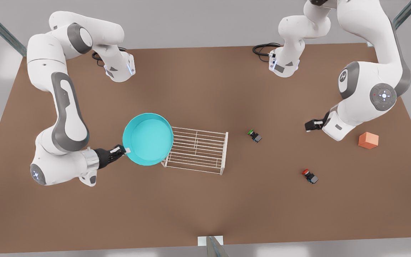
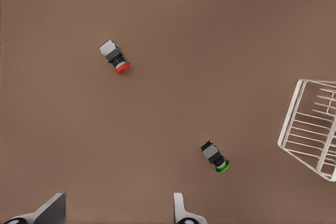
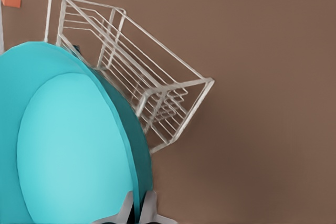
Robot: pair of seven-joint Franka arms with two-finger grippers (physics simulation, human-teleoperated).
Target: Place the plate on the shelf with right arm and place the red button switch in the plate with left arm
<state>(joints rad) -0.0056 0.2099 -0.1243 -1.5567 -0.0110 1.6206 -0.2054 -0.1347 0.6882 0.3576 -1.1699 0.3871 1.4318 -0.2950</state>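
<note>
Beside the shelf (image 1: 196,150), right pincer (image 1: 125,151) clamping plate (image 1: 148,139) rim, left pincer (image 1: 307,126) wide, no legible writing.

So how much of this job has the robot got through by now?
Nothing is finished yet. In hand: the right gripper is shut on the plate's rim and holds it beside the shelf, overlapping one end, not set down on the bars. Left to do: rest the plate on the shelf, then the left gripper, open and waiting, must fetch the red button switch, which lies on the table, and put it in the plate.
</note>
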